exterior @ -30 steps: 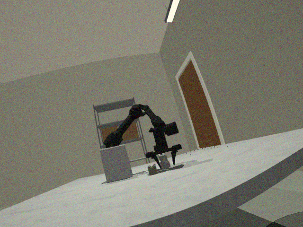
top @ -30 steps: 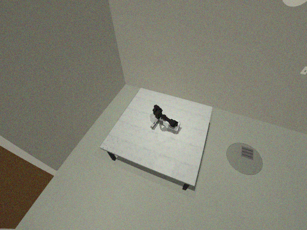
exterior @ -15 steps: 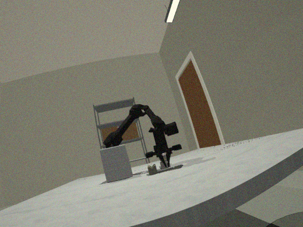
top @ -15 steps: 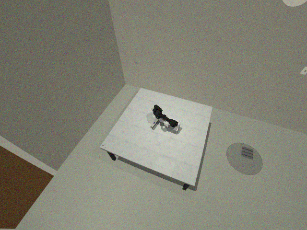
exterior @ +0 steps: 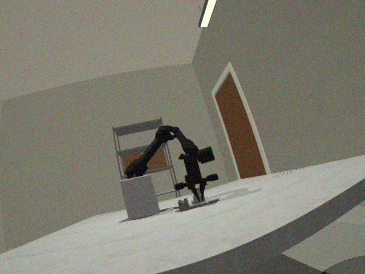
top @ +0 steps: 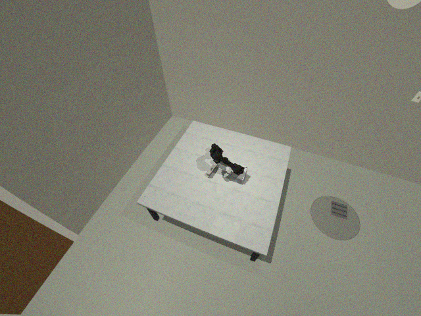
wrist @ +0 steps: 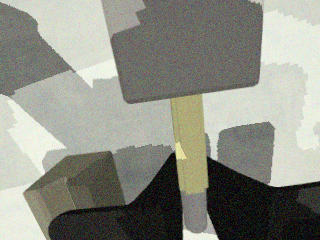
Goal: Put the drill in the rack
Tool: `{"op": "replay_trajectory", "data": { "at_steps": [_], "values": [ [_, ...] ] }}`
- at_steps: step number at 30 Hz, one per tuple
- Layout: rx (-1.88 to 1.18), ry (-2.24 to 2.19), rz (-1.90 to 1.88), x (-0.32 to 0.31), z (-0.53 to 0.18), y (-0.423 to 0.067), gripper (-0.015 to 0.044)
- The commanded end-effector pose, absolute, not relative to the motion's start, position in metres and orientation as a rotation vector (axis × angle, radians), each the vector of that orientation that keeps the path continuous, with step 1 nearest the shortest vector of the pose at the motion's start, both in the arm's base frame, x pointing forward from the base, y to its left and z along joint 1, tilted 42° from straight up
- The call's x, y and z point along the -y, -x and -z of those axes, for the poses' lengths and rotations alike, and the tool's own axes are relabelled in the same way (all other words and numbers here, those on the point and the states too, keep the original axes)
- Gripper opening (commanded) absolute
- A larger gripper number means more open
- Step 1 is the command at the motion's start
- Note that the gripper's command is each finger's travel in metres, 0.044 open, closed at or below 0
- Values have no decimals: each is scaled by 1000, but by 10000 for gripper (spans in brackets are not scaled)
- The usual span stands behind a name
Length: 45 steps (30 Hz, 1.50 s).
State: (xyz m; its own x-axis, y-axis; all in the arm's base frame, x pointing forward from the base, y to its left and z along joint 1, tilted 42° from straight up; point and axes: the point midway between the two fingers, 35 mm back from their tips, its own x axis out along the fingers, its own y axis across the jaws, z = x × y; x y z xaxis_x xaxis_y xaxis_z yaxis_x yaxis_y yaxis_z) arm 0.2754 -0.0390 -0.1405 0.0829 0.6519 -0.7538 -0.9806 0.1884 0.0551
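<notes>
In the wrist view a yellow drill shaft (wrist: 189, 125) with a grey tip sticks out of a large grey block (wrist: 190, 50). My gripper (wrist: 183, 157) (exterior: 199, 198) (top: 235, 171) points down and its black fingers are shut on the shaft near its lower end. An olive block, which looks like the rack (wrist: 75, 185), lies at the lower left. It also shows as a small notched piece in the exterior view (exterior: 183, 204), just left of the fingers. A grey shadow lies right of the shaft. I cannot tell which part is the key.
The arm stands on a grey pedestal box (exterior: 138, 196) on the white table (top: 210, 210) (exterior: 235, 224). The fixture sits on the table near its middle. A metal shelf (exterior: 138, 138) and a door (exterior: 238, 129) stand behind.
</notes>
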Motion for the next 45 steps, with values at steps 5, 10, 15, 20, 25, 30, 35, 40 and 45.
{"op": "replay_trajectory", "data": {
  "at_steps": [5,10,15,20,25,30,35,40,45],
  "values": [
    [-745,545,-1314,41,141,-274,0],
    [-745,545,-1314,45,146,-274,0],
    [-745,545,-1314,49,150,-274,0],
    [-746,546,-1314,55,155,-273,0],
    [-746,546,-1314,61,161,-271,0],
    [-746,546,-1313,64,165,-270,0],
    [-746,547,-1313,70,170,-269,0],
    [-747,547,-1313,76,176,-267,0],
    [-747,548,-1313,81,181,-266,0]
  ]
}}
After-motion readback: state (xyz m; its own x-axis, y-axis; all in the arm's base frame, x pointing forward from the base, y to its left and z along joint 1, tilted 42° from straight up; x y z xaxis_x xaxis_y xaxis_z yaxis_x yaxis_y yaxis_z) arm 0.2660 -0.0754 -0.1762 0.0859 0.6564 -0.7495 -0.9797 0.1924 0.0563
